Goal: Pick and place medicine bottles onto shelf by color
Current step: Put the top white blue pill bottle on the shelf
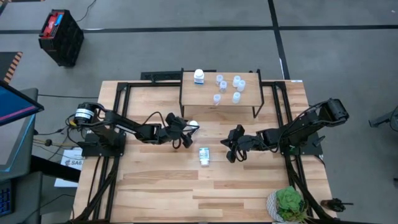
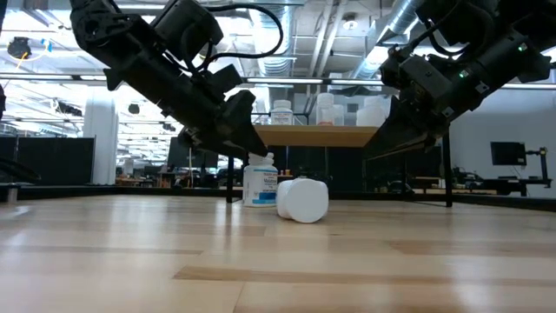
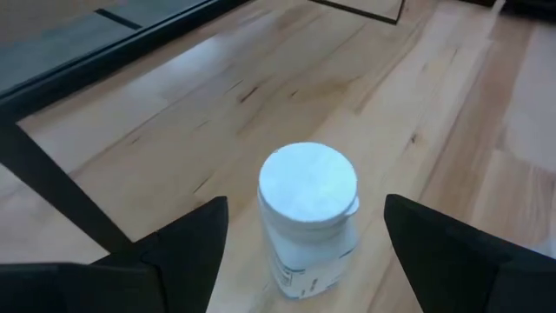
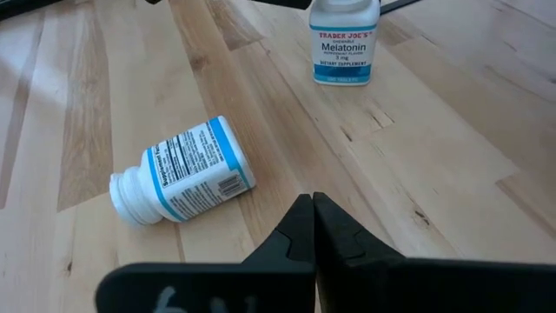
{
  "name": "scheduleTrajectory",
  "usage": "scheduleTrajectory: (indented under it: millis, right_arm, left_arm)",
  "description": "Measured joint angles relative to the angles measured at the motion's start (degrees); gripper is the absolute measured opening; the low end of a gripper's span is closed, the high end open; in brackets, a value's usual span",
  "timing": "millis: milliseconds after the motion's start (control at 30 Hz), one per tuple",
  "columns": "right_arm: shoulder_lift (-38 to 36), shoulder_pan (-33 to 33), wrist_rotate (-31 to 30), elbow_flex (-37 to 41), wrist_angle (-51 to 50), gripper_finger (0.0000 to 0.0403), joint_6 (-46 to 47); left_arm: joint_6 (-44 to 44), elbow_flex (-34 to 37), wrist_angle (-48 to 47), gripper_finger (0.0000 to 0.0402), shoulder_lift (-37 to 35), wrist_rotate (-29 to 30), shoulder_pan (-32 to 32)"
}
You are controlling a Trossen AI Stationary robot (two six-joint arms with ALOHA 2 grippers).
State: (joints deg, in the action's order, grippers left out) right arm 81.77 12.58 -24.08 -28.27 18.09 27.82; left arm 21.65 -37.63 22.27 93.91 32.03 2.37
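Tabletop: left gripper point(image 3: 300, 252) gapes around upright white bottle point(image 3: 308, 213); right gripper point(image 4: 311, 228) closed, empty.

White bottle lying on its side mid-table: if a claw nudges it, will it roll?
Probably not. The tipped bottle is squarish and rests on a flat side on smooth wood table, so a sideways push likely slides it. Its glossy label may slip in a light pinch. It looks small, rigid plastic, probably light.

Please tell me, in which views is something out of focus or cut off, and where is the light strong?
Left wrist view: the dark fingers are soft and near, the upright white bottle sharper. Right wrist view: the lying bottle has a readable label; the standing bottle is cropped. Low view: bright ceiling lights behind the shelf; near tabletop blurred.
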Motion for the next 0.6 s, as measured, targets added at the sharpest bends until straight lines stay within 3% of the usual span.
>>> scheduleTrajectory:
  millis: [600]
  right_arm:
    - [0.0, 0.0, 0.0, 0.0, 0.1, 0.0008, 0.2]
  left_arm:
    - [-2.6, 0.0, 1.2, 0.0297, 0.0, -3.3, -1.3]
